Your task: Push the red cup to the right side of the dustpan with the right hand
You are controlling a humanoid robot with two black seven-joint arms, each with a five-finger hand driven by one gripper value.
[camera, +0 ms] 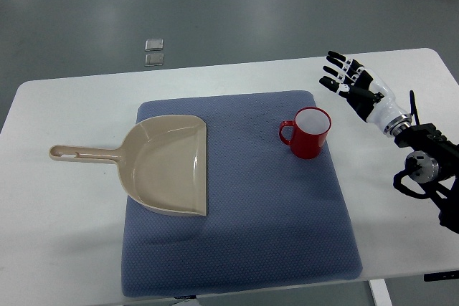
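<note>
A red cup [309, 132] with a white inside stands upright on the blue mat [251, 234], its handle pointing left. The beige dustpan [168, 165] lies on the mat's left part, its long handle reaching left over the white table [64, 234]. My right hand [349, 80] hovers above the table to the right of the cup and a little farther back, fingers spread and holding nothing. A gap separates it from the cup. The left arm does not show.
Two small grey squares [153, 51] lie on the floor beyond the table's far edge. The right arm's black wrist and forearm [427, 166] hang over the table's right edge.
</note>
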